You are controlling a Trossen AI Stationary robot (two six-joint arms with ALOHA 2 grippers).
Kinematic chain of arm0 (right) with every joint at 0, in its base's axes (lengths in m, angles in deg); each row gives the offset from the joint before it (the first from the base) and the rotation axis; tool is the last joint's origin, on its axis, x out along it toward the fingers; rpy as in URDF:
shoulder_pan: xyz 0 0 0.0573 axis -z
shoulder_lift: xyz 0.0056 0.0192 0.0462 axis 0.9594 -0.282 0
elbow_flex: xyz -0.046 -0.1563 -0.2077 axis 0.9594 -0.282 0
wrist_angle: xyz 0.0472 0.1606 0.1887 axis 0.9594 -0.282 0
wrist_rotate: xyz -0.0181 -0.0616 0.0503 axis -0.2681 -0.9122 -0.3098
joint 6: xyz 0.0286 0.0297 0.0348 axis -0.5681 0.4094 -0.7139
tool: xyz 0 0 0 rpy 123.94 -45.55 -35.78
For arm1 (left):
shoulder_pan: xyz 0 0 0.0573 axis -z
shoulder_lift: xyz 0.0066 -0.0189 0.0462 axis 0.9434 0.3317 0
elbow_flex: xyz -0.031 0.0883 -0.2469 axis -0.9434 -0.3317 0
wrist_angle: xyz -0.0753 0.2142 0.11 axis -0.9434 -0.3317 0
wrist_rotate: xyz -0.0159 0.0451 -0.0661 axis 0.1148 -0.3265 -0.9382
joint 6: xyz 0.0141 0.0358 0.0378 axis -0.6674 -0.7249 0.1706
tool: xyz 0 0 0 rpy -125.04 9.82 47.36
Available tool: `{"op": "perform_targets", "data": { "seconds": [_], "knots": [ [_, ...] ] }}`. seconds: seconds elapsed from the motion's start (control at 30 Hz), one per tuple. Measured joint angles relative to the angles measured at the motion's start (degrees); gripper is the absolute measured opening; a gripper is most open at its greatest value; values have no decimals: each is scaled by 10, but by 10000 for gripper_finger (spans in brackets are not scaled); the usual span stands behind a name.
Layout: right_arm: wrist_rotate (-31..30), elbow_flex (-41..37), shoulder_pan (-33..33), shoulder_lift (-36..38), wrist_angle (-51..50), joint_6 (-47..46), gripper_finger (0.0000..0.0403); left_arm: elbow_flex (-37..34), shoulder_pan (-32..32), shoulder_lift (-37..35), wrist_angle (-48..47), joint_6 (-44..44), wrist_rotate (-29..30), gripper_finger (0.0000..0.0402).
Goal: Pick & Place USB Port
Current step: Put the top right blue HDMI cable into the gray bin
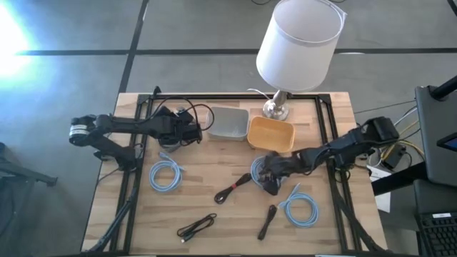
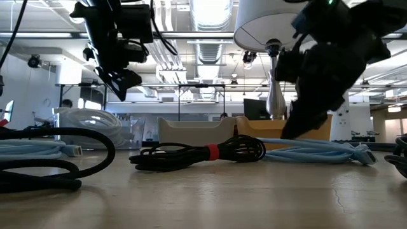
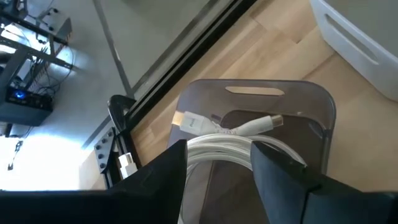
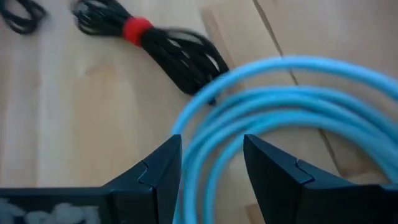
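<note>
The right gripper [image 1: 270,177] is low over the middle of the wooden table [image 1: 214,235], just in front of the yellow bin [image 1: 271,133], with its two dark fingers [image 4: 158,171] parted around the strands of a coiled light blue cable [image 4: 292,118]. The strands pass through the gap between the fingers, though it is hard to say from the wrist view whether the fingers actually press on them. In the low view this coil [image 2: 318,150] lies flat on the table beneath the arm. Just beside it lies a black cable bundle bound with a red tie [image 1: 233,190]. The left gripper [image 1: 191,132] is raised near the far left part of the table, beside the grey bin [image 1: 228,121], and its fingers [image 3: 165,177] are open above a coiled white cable [image 3: 230,146] that sits in a clear tray [image 3: 314,102] below them, two white connectors showing at the coil's far side. Two more light blue coils lie on the table, one near the left side [image 1: 165,175] and one near the right front [image 1: 300,208]. Two further black cables rest near the front edge [image 1: 197,227] [image 1: 267,220]. A lamp with a white shade [image 1: 300,39] stands at the back, its base just behind the yellow bin.
</note>
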Motion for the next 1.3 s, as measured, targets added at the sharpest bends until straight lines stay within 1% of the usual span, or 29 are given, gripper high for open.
{"op": "perform_targets", "data": {
  "seconds": [0.23,0.47,0.6,0.73,0.8,0.97,1.07,1.3],
  "knots": [
    [1,10,-3,-47,0,-9,169,0,0,0,0,0,0,181],
    [0,23,-3,-70,5,6,161,0,0,0,0,-1,0,181],
    [0,23,-3,-72,5,1,136,0,0,0,0,-1,0,181],
    [4,22,-5,-71,4,-7,96,-1,0,0,0,-1,-1,181],
    [17,22,-5,-70,4,-10,73,-1,0,0,0,-1,-1,181],
    [71,20,-7,-58,2,-26,17,-1,0,0,0,0,-2,181],
    [83,19,-10,-46,0,-33,9,-1,0,0,0,0,-2,181],
    [81,19,-19,-15,5,-32,8,-1,0,0,0,0,-2,181]
  ]
}}
